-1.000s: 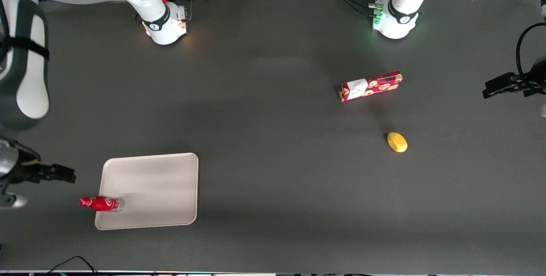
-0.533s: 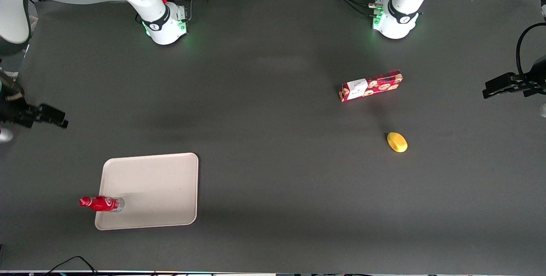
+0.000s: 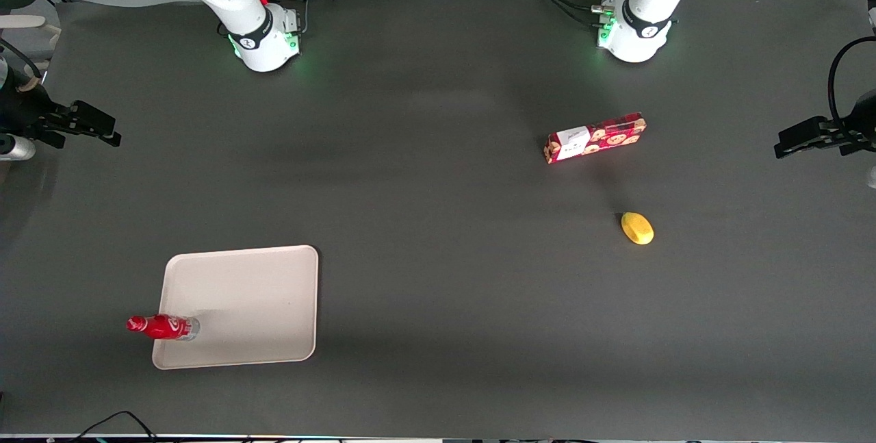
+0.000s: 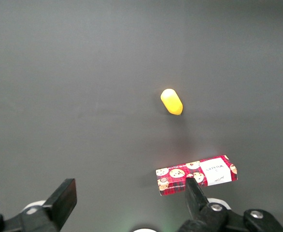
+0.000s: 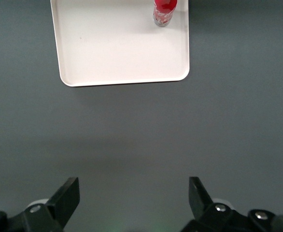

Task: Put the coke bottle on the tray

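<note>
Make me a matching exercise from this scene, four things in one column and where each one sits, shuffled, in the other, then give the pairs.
Things:
1. coke bottle
2. cookie box
3. yellow fruit
4. end effector

Places:
A. toward the parked arm's end of the table, nearer the front camera than the cookie box
B. open, above the working arm's end of the table, apart from everything
C. standing on the tray, at its rim
D. toward the parked arm's end, nearer that arm's base

Pairs: 1-C, 2-D, 3-A, 4-B
</note>
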Available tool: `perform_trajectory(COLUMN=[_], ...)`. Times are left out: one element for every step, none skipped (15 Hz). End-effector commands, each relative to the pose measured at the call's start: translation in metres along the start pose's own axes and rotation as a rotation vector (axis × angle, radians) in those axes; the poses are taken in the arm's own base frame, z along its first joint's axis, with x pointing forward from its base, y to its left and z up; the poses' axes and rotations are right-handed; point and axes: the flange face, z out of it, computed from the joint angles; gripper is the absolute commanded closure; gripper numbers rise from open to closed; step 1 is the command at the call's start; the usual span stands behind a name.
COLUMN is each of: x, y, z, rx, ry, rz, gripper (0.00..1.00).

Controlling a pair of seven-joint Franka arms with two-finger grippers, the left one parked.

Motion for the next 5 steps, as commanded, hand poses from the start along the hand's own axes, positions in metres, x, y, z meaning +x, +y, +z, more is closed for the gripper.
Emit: perform_trajectory(x=[-0.0093, -0.0092, -0.0105, -0.0105, -0.011], y=[-0.0033, -0.0043, -0.0039, -0.0039, -0.0031], z=[-0.0037, -0.0045, -0.0075, -0.0075, -0.0075], rx=[0.037, 0.039, 0.038, 0.038, 0.038], ry=[-0.008, -0.007, -0.001, -0.001, -0.001], rz=[0.047, 0.067, 0.078, 0.077, 0.081], gripper=[0.0, 0.0, 0.0, 0.0, 0.0])
